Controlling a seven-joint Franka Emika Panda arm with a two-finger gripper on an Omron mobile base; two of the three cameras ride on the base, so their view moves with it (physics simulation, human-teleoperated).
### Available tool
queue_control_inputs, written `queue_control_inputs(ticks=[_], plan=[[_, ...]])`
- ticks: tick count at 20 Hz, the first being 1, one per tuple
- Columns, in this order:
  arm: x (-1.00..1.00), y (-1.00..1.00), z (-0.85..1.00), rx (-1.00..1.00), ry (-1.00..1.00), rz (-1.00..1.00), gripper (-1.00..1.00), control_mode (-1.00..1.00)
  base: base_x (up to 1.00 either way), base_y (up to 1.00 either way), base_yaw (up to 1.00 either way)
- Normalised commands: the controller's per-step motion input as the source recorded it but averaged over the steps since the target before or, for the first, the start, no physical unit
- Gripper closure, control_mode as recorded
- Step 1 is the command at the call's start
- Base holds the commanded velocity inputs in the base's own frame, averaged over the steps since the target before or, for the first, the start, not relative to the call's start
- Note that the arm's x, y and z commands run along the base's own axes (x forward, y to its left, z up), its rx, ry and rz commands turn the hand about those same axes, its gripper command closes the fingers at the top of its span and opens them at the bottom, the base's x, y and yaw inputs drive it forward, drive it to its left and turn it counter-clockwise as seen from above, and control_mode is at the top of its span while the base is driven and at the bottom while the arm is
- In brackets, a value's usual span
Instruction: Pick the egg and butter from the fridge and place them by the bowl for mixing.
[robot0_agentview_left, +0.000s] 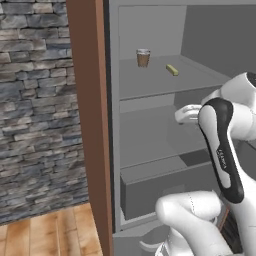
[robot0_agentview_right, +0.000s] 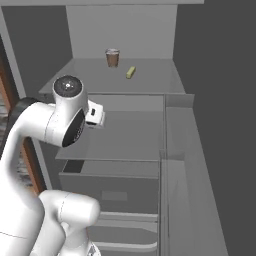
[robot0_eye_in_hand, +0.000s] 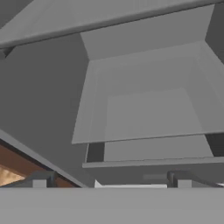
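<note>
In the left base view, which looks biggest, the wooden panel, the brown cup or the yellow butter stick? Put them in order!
1. Wooden panel: by far the biggest, running from top to bottom of the picture.
2. Brown cup: small, standing on the upper shelf.
3. Butter stick: smallest, lying beside the cup, though it is not much smaller.

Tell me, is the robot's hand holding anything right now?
No, nothing. The hand is open and bare, pointing at a grey fridge shelf. The butter lies on the top shelf beside the brown cup, untouched.

A brown cup (robot0_agentview_left: 143, 58) stands upright; stone wall (robot0_agentview_left: 35, 100) meets wooden floor (robot0_agentview_left: 50, 235).
</note>
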Motion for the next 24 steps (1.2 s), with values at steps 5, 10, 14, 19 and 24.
queue_control_inputs(ticks=[5,10,14,19,24], plan=[[-0.05,-0.2,0.28,-0.07,0.0,0.0,-1.0,-1.0,0.0,0.0,0.0],[0.0,-0.14,0.33,-0.05,0.0,0.0,-1.0,-1.0,0.0,0.0,0.0],[0.03,-0.09,0.34,0.0,0.0,-0.04,-1.0,-1.0,0.0,0.0,0.0],[0.05,-0.12,0.36,0.0,-0.04,-0.07,-1.0,-1.0,0.0,0.0,0.0],[0.25,-0.02,0.16,-0.06,-0.32,-0.08,-1.0,-1.0,0.0,0.0,0.0]])
